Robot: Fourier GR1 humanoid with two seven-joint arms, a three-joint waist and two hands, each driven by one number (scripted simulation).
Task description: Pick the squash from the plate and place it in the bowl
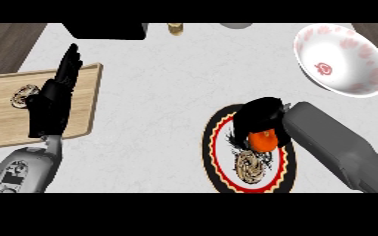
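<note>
Both forearms are chunky grey tubes, pretty smooth. Left hand (52, 105) and right hand (262, 114) are plain matte black, fingers (70, 62) included.

The plate (221, 175) lies on the desk (170, 85) at the lower right, with the squash (263, 139) on its upper part, under the right hand (260, 114). The bowl (336, 60) sits behind and to the right, well apart. A board (85, 97) lies at the left edge, the left hand (55, 97) over it. At the far edge stands what may be a small jar (175, 28).
</note>
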